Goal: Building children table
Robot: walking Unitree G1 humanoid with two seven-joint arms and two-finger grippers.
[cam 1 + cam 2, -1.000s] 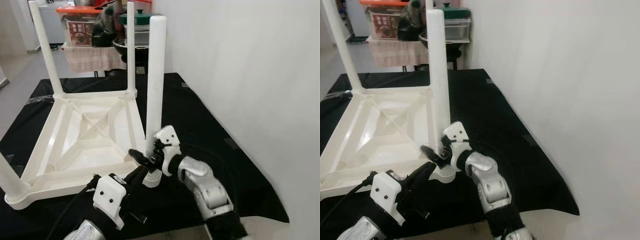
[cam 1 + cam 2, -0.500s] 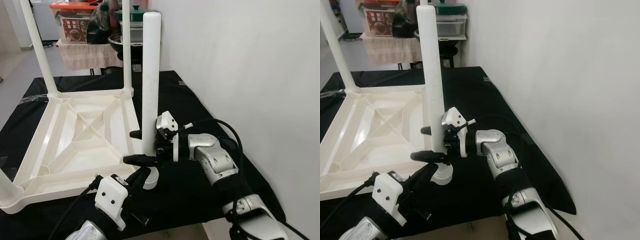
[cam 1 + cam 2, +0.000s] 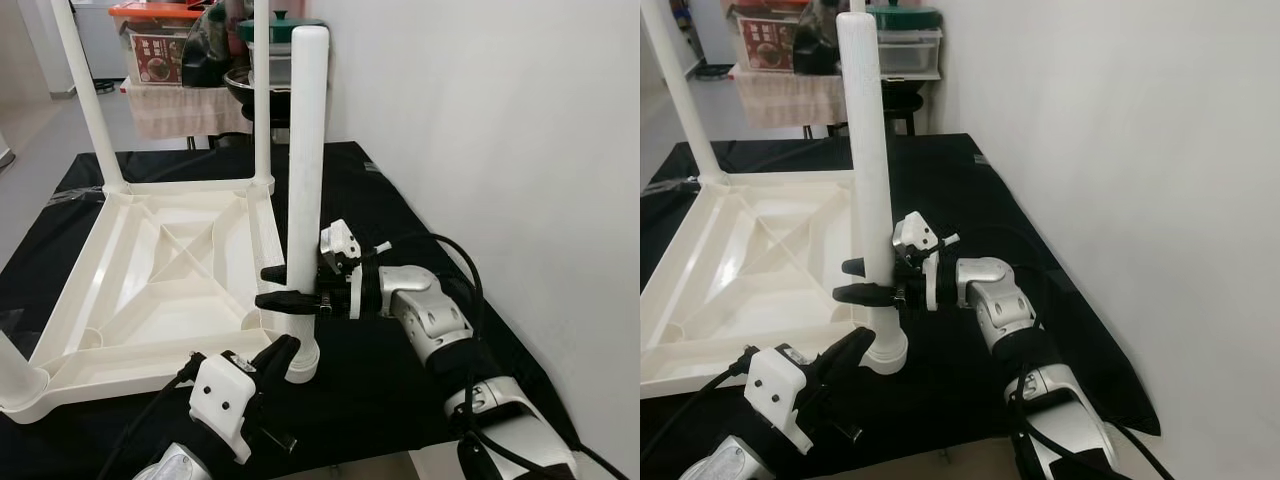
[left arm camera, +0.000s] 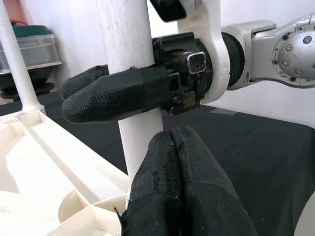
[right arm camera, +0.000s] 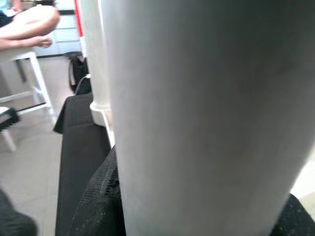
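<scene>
The right gripper's [image 3: 283, 287] black fingers [image 4: 106, 96] are clamped on either side of the white table leg [image 3: 305, 160] low on its shaft, while the left gripper [image 3: 276, 357], its fingers pressed together, rests against the leg's foot. The upturned white table [image 3: 165, 275] lies on a black cloth [image 3: 400, 260] beside a white wall [image 3: 480, 130], the leg upright at its near corner and a shelf of pots [image 3: 262, 45] behind. Half a second ago the right fingers stood apart around the leg; now they have closed on it.

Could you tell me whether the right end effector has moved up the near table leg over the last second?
Yes. The right end effector now clasps the near table leg higher above its base collar than before.
</scene>
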